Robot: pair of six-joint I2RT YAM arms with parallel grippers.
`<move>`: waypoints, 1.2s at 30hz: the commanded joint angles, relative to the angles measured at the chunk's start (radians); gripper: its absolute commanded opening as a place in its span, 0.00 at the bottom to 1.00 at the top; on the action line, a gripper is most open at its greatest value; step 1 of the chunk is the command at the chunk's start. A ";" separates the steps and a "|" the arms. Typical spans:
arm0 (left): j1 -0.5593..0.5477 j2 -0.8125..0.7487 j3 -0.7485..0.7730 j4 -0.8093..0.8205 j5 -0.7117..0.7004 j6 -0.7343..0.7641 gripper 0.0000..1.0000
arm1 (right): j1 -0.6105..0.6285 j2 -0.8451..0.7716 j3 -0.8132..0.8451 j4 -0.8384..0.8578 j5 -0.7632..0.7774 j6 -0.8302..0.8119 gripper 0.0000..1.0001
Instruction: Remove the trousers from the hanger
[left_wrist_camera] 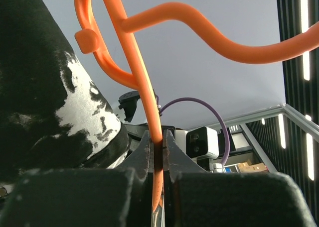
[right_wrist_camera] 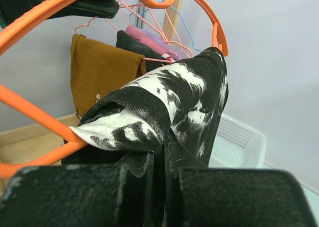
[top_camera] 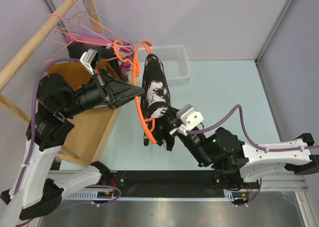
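Above the table (top_camera: 224, 87), between the arms, the printed trousers (top_camera: 155, 87) hang draped over the orange hanger (top_camera: 136, 105). The left gripper (top_camera: 139, 91) is clenched on the hanger's bar, and the right gripper (top_camera: 168, 123) pinches the trousers' lower fold. The brown trousers (right_wrist_camera: 102, 70) hang on the rack (top_camera: 30, 43) behind, near a white basket (top_camera: 179, 67).

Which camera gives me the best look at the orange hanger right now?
Top external: it shows most of the orange hanger, printed trousers draped over it, left gripper clamped on its side. Left wrist shows only some curves and the rod between its fingers; right wrist shows arcs around the trousers.
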 commanded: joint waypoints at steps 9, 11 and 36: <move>0.019 -0.027 -0.003 -0.008 -0.113 0.176 0.00 | 0.032 -0.004 0.107 0.077 -0.035 0.016 0.00; 0.020 -0.027 -0.040 -0.008 -0.107 0.191 0.00 | 0.031 0.036 0.146 0.089 -0.030 -0.024 0.00; 0.025 -0.135 -0.422 0.014 -0.224 0.318 0.00 | -0.009 0.047 0.227 0.158 -0.102 -0.153 0.00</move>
